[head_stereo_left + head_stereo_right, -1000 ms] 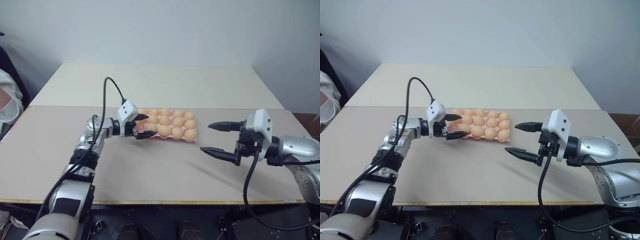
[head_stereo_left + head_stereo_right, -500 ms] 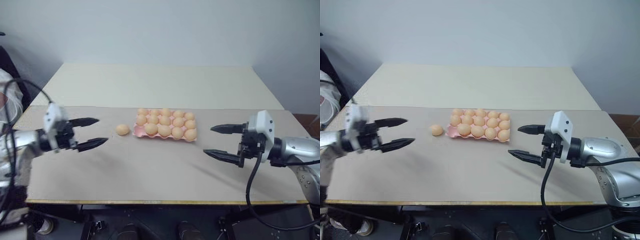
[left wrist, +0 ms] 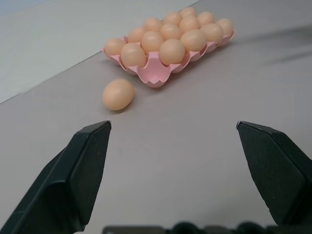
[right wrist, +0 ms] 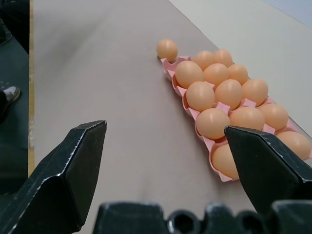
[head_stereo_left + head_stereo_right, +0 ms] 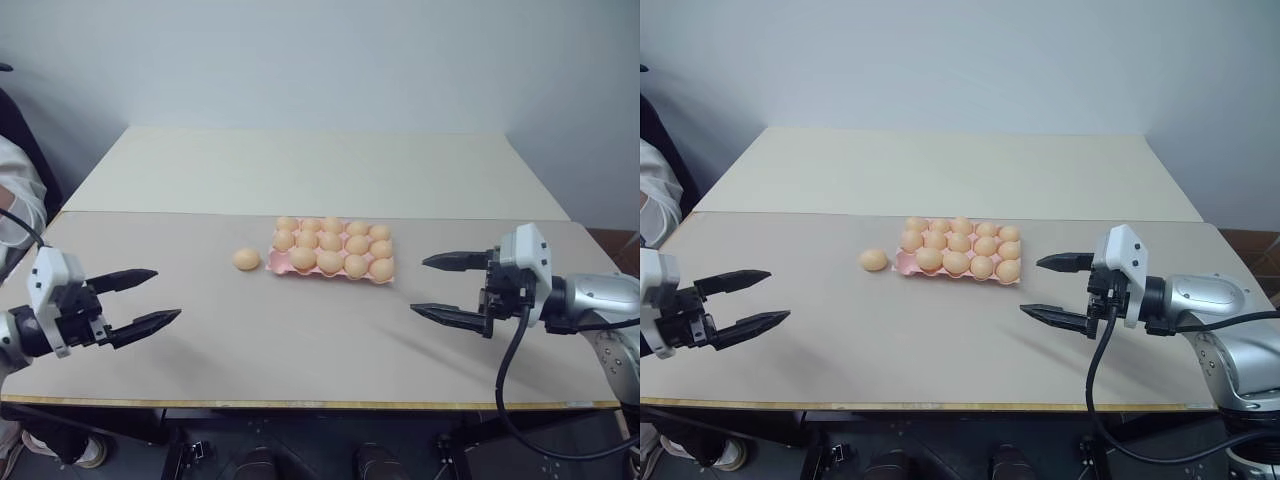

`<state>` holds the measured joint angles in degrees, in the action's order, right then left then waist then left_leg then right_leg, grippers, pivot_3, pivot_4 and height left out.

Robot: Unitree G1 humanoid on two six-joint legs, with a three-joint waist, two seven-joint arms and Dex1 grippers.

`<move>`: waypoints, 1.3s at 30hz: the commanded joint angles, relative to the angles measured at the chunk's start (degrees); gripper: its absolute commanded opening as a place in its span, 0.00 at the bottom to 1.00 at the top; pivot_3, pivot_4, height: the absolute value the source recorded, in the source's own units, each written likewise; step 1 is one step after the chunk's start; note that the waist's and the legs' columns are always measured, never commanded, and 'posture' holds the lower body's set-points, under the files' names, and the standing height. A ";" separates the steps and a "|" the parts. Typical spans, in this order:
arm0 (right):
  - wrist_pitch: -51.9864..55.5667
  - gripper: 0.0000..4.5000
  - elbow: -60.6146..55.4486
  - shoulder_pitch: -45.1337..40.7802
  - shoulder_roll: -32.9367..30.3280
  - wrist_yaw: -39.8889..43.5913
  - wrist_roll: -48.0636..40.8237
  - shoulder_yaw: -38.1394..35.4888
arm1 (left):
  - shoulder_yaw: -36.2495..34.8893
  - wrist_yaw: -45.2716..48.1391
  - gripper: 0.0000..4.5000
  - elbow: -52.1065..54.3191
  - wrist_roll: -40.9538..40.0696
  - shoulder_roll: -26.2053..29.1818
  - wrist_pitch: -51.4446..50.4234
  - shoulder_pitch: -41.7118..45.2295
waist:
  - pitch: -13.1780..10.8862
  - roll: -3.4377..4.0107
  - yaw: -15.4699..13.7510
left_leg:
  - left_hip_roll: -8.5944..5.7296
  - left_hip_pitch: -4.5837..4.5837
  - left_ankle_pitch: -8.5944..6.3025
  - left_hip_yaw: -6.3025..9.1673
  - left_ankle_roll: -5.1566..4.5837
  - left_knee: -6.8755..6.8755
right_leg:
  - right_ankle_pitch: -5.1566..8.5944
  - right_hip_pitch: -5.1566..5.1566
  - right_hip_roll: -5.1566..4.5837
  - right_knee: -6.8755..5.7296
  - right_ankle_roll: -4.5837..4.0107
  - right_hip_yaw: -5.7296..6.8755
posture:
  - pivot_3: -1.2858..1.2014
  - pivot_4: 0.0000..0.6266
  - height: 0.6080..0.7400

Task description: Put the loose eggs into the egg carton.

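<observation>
The pink egg carton (image 5: 272, 262) lies mid-table, nearly all its cups holding tan eggs; the corner cup (image 3: 155, 78) nearest my left side looks empty. One loose egg (image 5: 246, 259) rests on the table just left of that corner, also seen as the loose egg (image 4: 167, 49). My left gripper (image 5: 168, 293) hovers open and empty far to the left, near the front edge, pointing toward the egg. My right gripper (image 5: 418, 286) hovers open and empty just right of the carton, pointing at it.
A paler table (image 5: 300, 170) adjoins the far side of the brown table (image 5: 300, 350). A person's white sleeve (image 5: 15, 205) shows at the far left. The table's front edge (image 5: 300, 403) runs just below both grippers.
My left gripper has drawn back from the carton's left end, far left and toward the front edge. One egg now lies uncovered beside the carton. The right arm kept still.
</observation>
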<state>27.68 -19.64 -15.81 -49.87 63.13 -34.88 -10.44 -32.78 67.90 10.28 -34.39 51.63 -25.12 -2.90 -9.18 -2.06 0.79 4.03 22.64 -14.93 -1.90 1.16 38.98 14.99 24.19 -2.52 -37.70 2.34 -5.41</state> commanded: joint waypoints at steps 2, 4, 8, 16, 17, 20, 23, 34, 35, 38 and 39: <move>-1.39 1.00 -0.87 -0.60 -0.61 -0.09 0.07 -1.32 | -0.85 -1.69 1.00 1.36 -1.04 -0.25 0.58 0.17 | 0.00 0.00 -0.03 | 0.00 -0.01 0.00 0.00 0.00 0.00 | 0.00 -0.01 0.00 0.00 0.00 0.00 | 0.52 0.24 1.00; -1.49 1.00 -0.73 -0.75 -0.52 -0.15 0.19 -1.19 | 0.25 -2.08 1.00 0.43 -0.69 -0.13 0.89 1.13 | 0.00 0.00 -0.02 | 0.00 -0.01 0.00 0.00 0.00 0.00 | 0.00 -0.01 0.00 0.00 0.00 0.00 | 0.52 0.24 1.00; -1.96 1.00 -0.33 -1.16 0.00 -0.22 0.52 -0.78 | 7.15 -7.64 1.00 -6.57 3.74 -1.87 1.78 9.88 | 0.00 0.00 -0.46 | -0.02 -0.04 0.00 0.01 0.00 0.00 | 0.00 -0.04 0.00 -0.02 0.00 0.01 | 0.52 0.24 1.00; -2.75 1.00 -0.55 -2.49 1.00 -0.97 0.87 0.05 | 22.94 -8.56 1.00 -34.39 16.22 -11.10 16.08 33.42 | 0.01 -0.01 -0.68 | -0.07 0.05 0.00 0.01 0.00 0.00 | -0.02 -0.03 0.01 0.07 -0.01 0.01 | 0.52 0.24 1.00; -2.74 1.00 -1.00 -2.10 0.91 -1.10 0.66 -0.41 | 24.64 -8.29 1.00 -39.72 18.12 -12.19 18.42 36.77 | 0.01 -0.01 -0.67 | -0.07 0.08 0.00 0.01 0.00 0.00 | -0.02 0.00 0.01 0.08 -0.01 0.01 | 0.52 0.24 1.00; -2.71 1.00 -2.03 -1.09 0.85 -1.67 0.51 -1.17 | 27.56 -7.90 1.00 -51.82 22.12 -14.15 24.63 43.63 | 0.01 -0.01 -0.64 | -0.08 0.11 0.00 0.04 -0.01 0.01 | -0.02 0.00 0.01 0.09 -0.01 0.03 | 0.52 0.24 1.00; -2.39 1.00 -3.74 0.60 0.65 -2.54 0.13 -2.50 | 29.23 -9.33 1.00 -62.83 25.23 -16.36 28.89 49.88 | 0.01 -0.01 -0.46 | -0.08 0.12 0.00 0.03 -0.01 0.01 | -0.02 -0.01 0.01 0.09 0.00 0.01 | 0.52 0.24 1.00; -0.96 1.00 -7.24 2.40 -0.26 -4.99 -1.45 -4.63 | 31.94 -12.15 0.96 -80.38 32.62 -21.13 35.52 58.72 | 0.01 -0.02 -0.18 | -0.09 0.16 0.01 0.11 -0.01 0.07 | -0.03 -0.02 0.00 0.02 0.02 0.08 | 0.52 0.24 1.00; -0.91 1.00 -7.36 2.32 -0.31 -5.08 -1.51 -4.57 | 31.85 -12.71 0.91 -81.04 32.99 -21.39 35.44 58.97 | 0.01 -0.02 -0.12 | -0.09 0.16 0.01 0.11 -0.01 0.08 | -0.03 -0.02 0.01 0.02 0.02 0.08 | 0.52 0.24 1.00; -0.78 1.00 -7.72 2.21 -0.48 -5.21 -1.58 -4.54 | 31.67 -14.93 0.72 -82.23 34.04 -21.80 35.89 59.25 | 0.01 -0.02 -0.13 | -0.09 0.16 0.01 0.13 -0.01 0.08 | -0.03 -0.02 0.01 0.00 0.02 0.08 | 0.52 0.24 1.00; -0.71 1.00 -7.77 2.19 -0.54 -5.24 -1.66 -4.61 | 31.55 -15.15 0.65 -82.42 34.22 -21.76 36.09 59.25 | 0.01 -0.02 -0.11 | -0.10 0.16 0.01 0.14 -0.01 0.09 | -0.03 -0.03 0.01 0.00 0.02 0.08 | 0.52 0.24 1.00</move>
<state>26.75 -25.51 -12.95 -49.48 58.37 -35.13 -12.83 -0.88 53.86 -71.62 -0.67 29.36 9.92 55.50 -9.17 -2.08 0.68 3.94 22.80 -14.92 -1.76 1.16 39.08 14.96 24.16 -2.51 -37.71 2.36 -5.33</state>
